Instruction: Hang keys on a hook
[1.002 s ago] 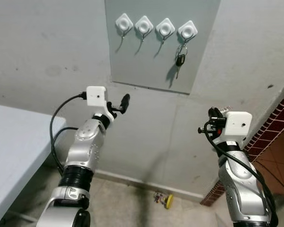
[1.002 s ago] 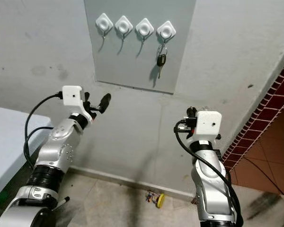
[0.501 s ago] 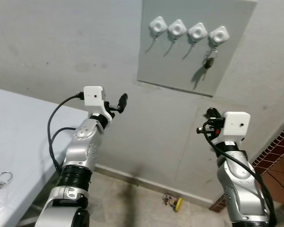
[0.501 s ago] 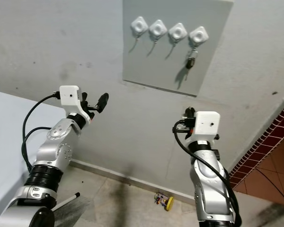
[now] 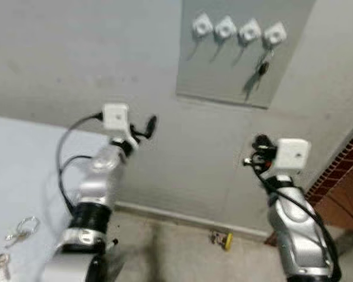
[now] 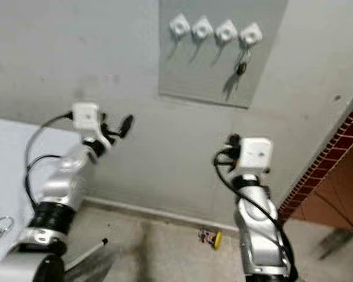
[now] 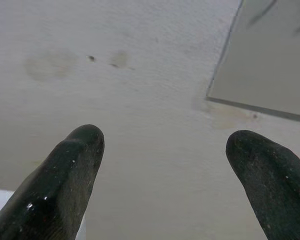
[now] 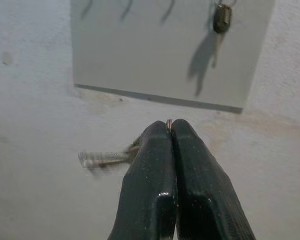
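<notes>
Grey wall ahead with a grey panel (image 5: 244, 56) carrying four white hooks (image 5: 239, 28) in a row. One black-headed key (image 5: 261, 67) hanging from the rightmost hook (image 5: 275, 34); other three hooks bare.

Right gripper (image 8: 170, 125) raised below and to the right of the panel, well apart from the hooks, fingers (image 8: 152, 165) pressed together on a small key (image 8: 105, 158): metal ring showing at the fingertips, blade sticking out sideways, motion-blurred, so probably a single key but hard to confirm. White wrist camera housing (image 5: 292, 155) of the right arm in front of the wall.

Left gripper (image 7: 165, 150) raised toward bare wall to the left of the panel's lower corner, fingers (image 7: 65, 180) spread wide, nothing between them.

White tabletop (image 5: 23, 176) at lower left, bearing a key ring with keys (image 5: 15, 232) near its front edge. Small yellow object (image 5: 223, 239) on the floor at the wall base, between the two arms. Red brick surface (image 5: 341, 176) at the right edge. Head views blurred overall.
</notes>
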Controlling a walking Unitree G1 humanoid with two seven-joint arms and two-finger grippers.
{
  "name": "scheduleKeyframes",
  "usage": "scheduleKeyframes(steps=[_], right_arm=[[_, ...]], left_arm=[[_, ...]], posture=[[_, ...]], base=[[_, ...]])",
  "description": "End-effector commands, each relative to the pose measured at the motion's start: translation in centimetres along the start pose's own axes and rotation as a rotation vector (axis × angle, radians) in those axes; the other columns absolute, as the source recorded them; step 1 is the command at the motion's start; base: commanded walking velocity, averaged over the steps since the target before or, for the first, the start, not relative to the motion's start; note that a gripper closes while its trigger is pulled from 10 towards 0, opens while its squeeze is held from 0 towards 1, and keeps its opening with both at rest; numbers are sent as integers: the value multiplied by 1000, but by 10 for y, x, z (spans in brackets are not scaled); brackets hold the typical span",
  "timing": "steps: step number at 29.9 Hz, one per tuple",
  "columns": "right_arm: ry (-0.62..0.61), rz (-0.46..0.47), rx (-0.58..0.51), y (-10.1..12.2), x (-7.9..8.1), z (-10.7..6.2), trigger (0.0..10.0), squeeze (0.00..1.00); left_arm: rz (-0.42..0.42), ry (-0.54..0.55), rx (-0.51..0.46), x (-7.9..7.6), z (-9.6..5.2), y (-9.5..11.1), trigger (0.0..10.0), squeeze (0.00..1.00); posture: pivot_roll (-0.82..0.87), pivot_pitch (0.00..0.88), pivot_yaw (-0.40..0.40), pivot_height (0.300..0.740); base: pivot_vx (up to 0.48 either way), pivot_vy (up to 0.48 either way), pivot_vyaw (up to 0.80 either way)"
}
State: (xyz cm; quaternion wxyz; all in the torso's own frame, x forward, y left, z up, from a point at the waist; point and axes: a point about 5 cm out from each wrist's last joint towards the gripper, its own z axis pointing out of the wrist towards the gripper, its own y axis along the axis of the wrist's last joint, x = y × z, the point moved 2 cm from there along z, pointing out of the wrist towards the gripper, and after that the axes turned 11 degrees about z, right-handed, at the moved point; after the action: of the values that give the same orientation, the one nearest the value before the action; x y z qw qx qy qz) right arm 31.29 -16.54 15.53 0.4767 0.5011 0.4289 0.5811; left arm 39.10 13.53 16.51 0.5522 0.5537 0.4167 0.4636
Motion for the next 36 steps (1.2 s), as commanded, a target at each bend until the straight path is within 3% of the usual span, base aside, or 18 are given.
scheduleKeyframes(steps=[1, 26, 36], right_arm=[[-14, -3, -29, 9, -5, 1, 10000, 0], [-14, 2, -27, 8, -4, 1, 10000, 0], [-12, 2, -27, 8, -4, 1, 10000, 0]], left_arm=[[9, -29, -7, -12, 3, 3, 10000, 0], [12, -23, -7, -11, 3, 3, 10000, 0], [36, -8, -32, -10, 4, 8, 10000, 0]], posture=[[-60, 0, -16, 740], [-57, 0, -14, 740], [-57, 0, -14, 740]], base=[[0, 0, 0], [265, 0, 0], [0, 0, 0]])
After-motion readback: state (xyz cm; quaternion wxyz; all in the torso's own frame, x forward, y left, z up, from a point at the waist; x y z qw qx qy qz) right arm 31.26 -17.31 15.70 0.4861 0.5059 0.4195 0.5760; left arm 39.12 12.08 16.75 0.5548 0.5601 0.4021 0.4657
